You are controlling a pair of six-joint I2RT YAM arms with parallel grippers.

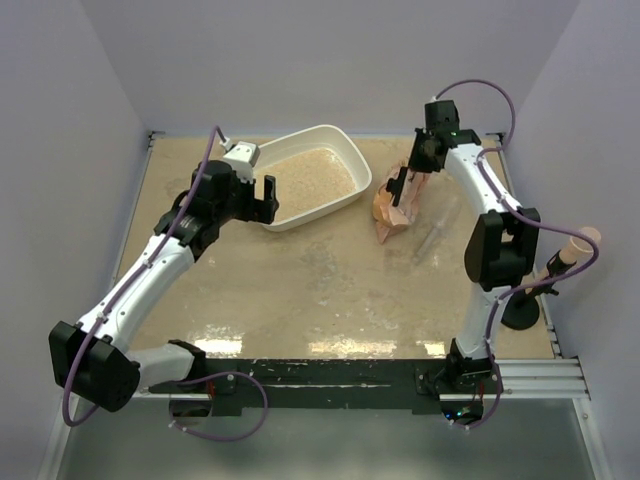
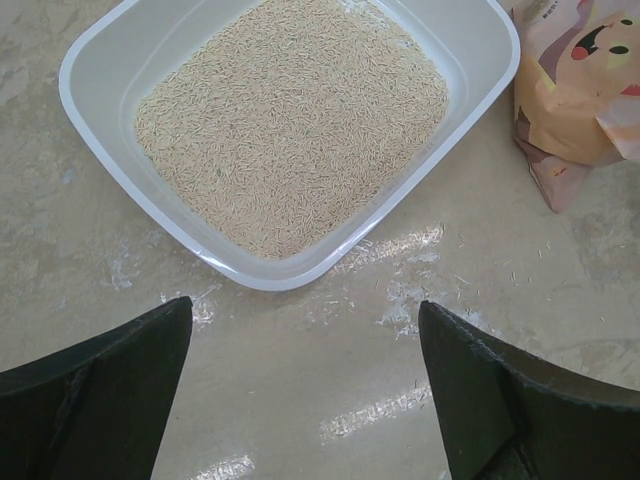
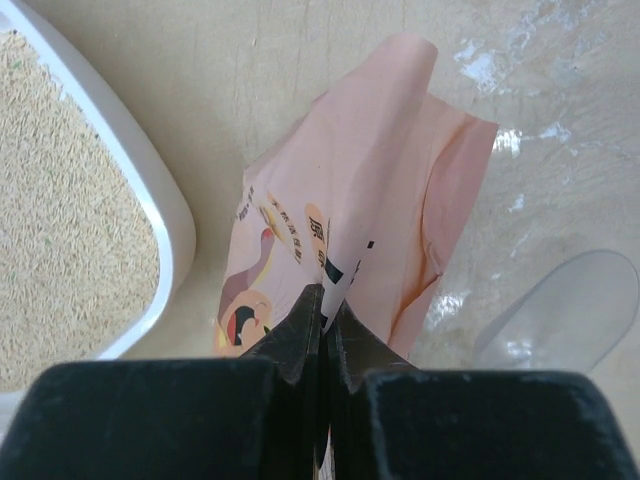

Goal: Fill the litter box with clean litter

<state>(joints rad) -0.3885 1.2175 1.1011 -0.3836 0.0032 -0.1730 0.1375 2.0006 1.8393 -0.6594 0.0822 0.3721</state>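
Black fingers of the right gripper (image 3: 325, 300) fill the bottom of the right wrist view. They are pressed together on a thin fold at the upper edge of an orange-pink, printed, soft plastic bag (image 3: 390, 200).

Several things could go wrong from here. The mottled beige tabletop (image 2: 300, 400) could be covered with granules if the bag is tipped before its mouth is over the tray; where the mouth faces cannot be told. The white, shallow, rectangular plastic litter box (image 2: 265, 278) is not held by anything and could be pushed aside if the bag is dragged against its rim. The bag is gripped by a narrow pinch only, so it could slip out or sag under its own weight once lifted. A clear plastic scoop-like object (image 3: 570, 310) lying just beside the bag could be knocked. Stray grains (image 2: 410, 290) are already scattered on the table near the tray.

The clean litter (image 2: 290, 120), fine pale beige granules, is spread as an even layer across the tray floor. It lies ahead of the left gripper (image 2: 305, 305), whose jaws are spread wide and hang above bare table, near the tray's front rim without touching it. From the right gripper, the tray is seen to the left, just beside the bag, apart from the closed jaws.
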